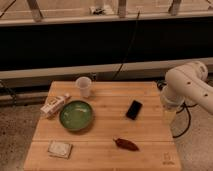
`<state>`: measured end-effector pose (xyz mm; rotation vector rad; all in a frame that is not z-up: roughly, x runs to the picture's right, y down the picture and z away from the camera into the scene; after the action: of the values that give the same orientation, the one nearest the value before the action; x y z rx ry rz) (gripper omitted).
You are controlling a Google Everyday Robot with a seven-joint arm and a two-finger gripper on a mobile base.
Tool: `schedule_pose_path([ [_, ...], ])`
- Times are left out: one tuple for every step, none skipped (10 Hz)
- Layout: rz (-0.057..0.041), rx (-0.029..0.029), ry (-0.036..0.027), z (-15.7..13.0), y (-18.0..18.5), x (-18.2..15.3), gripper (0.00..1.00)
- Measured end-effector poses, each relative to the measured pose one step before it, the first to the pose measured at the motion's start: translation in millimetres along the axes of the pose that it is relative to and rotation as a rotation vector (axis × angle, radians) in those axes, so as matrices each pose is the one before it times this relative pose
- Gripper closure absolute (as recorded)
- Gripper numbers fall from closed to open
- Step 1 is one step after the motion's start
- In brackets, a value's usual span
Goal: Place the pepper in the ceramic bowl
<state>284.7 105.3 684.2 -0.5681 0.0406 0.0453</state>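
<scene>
Jaws stood wide apart and empty on the gripper (169, 115) beside the wooden table (100, 150); the slim dark-red pepper (126, 144) lay apart from the glossy round green ceramic bowl (76, 116).

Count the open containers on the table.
2. The green bowl sits left of centre on the table; the clear cup stands behind it near the back edge. The gripper hangs by the right edge, empty. Nothing looks hidden.

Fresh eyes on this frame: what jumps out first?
The glossy green ceramic bowl sits left of centre on the wooden table, and the dark red pepper lies alone near the front edge. At the right looms the white arm, its hand hanging by the table's right edge, apart from both.
</scene>
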Motion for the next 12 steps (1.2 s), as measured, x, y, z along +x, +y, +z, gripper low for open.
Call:
schedule_pose_path([
  [-0.00002, -0.00004, 0.00000, 0.01, 0.01, -0.01, 0.20],
  [0.00001, -0.00001, 0.00002, -0.01, 0.01, 0.00, 0.20],
  [0.00001, 0.00000, -0.00002, 0.01, -0.01, 0.00, 0.20],
  [0.00000, -0.00004, 0.00000, 0.02, 0.02, 0.01, 0.20],
  [-0.00005, 0.00004, 0.00000, -0.02, -0.03, -0.03, 0.20],
  [-0.00014, -0.00019, 0.00007, 0.09, 0.10, -0.04, 0.20],
  [-0.00761, -0.00138, 0.00133, 3.58, 2.86, -3.21, 0.20],
  [-0.01008, -0.00221, -0.00077, 7.36, 4.96, -7.69, 0.20],
  [-0.01414, -0.00261, -0.00217, 9.05, 4.76, -12.91, 0.20],
  [-0.01257, -0.00028, -0.00163, 4.79, 2.21, -9.45, 0.20],
  [-0.00917, -0.00247, 0.00095, 3.43, 2.54, -4.63, 0.20],
  [-0.01330, -0.00133, -0.00228, 3.79, 2.76, -3.06, 0.20],
])
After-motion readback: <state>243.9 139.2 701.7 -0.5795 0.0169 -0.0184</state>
